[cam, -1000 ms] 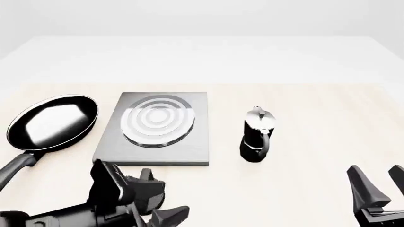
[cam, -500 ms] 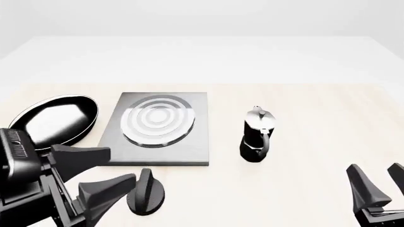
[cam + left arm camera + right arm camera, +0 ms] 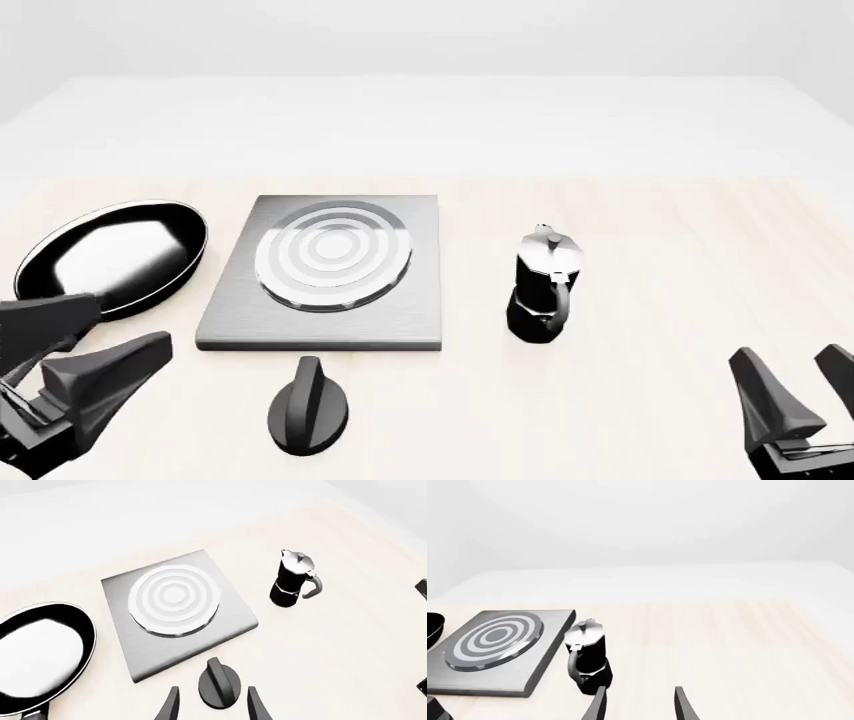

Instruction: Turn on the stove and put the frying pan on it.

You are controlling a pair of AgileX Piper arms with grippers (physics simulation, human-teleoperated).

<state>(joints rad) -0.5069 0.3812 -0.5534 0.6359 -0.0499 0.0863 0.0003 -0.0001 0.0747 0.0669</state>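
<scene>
The stove (image 3: 320, 300) is a grey slab with a ringed burner (image 3: 331, 255) at centre left. Its black oval knob (image 3: 308, 405) stands free on the table just in front of it. Left of the slab lies the black frying pan (image 3: 114, 250), with its handle hidden behind my left gripper (image 3: 134, 322). That gripper is open and empty, well left of the knob. In the left wrist view the knob (image 3: 220, 682) shows ahead between the open fingertips (image 3: 172, 702), with stove (image 3: 193, 635) and pan (image 3: 43, 655) beyond. My right gripper (image 3: 794, 358) is open at the near right.
A black-and-silver moka pot (image 3: 543, 285) stands upright right of the stove, and in the right wrist view the moka pot (image 3: 586, 657) is off to the left, with bare table ahead of the open right gripper (image 3: 640, 690). Pale wood table (image 3: 667, 250) stretches to the right.
My left gripper has drawn back from over the knob toward the near left. The knob now stands uncovered. The right arm has stayed still.
</scene>
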